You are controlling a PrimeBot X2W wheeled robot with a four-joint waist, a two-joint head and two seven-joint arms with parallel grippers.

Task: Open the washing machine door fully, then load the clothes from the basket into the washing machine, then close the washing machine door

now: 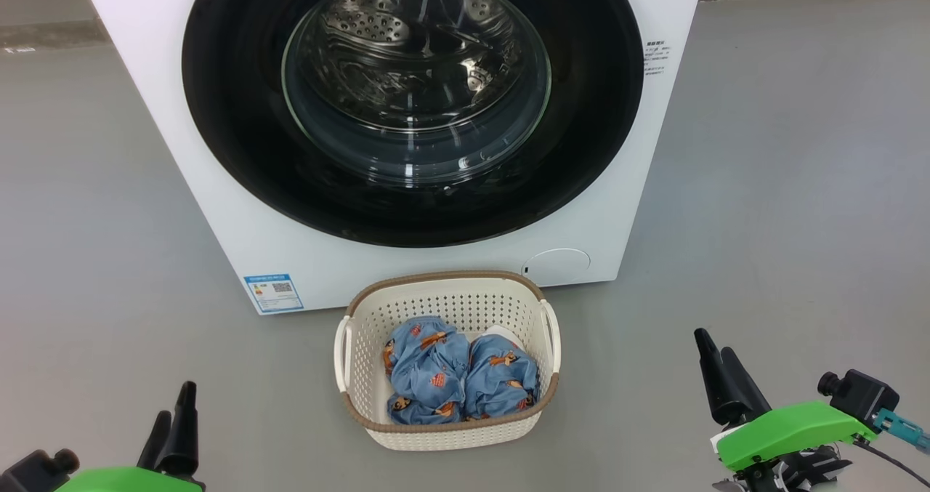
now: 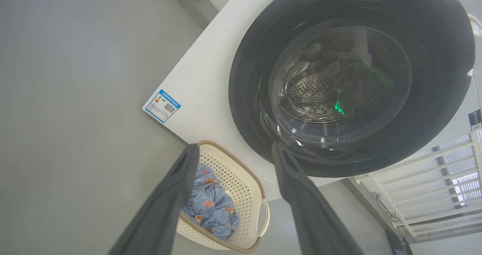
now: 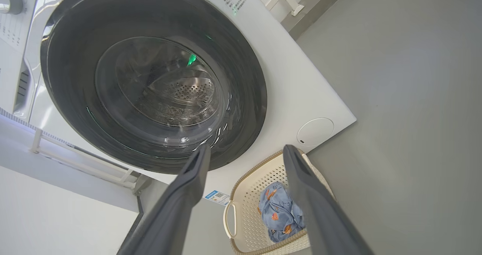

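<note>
The white washing machine (image 1: 218, 216) stands ahead, and its round black-rimmed door (image 1: 240, 136) lies flat against the front, with the steel drum visible through the glass. The cream basket (image 1: 443, 276) sits on the floor just in front of it. Inside the basket, side by side, are two light blue bundles of clothes (image 1: 429, 368). My left gripper (image 1: 177, 401) is low at the left and open, with nothing between its fingers. My right gripper (image 1: 713, 341) is low at the right, also open and empty. Both are well short of the basket. The wrist views show the left gripper (image 2: 235, 145) and right gripper (image 3: 246, 146) pointing at the door (image 2: 244, 78) (image 3: 248, 96) and basket (image 2: 260, 187) (image 3: 241, 183).
Grey floor (image 1: 799, 223) stretches on both sides of the machine and basket. A blue label (image 1: 274, 292) and a round flap (image 1: 558, 265) sit low on the machine's front. A white slatted rack (image 2: 433, 179) stands beside the machine.
</note>
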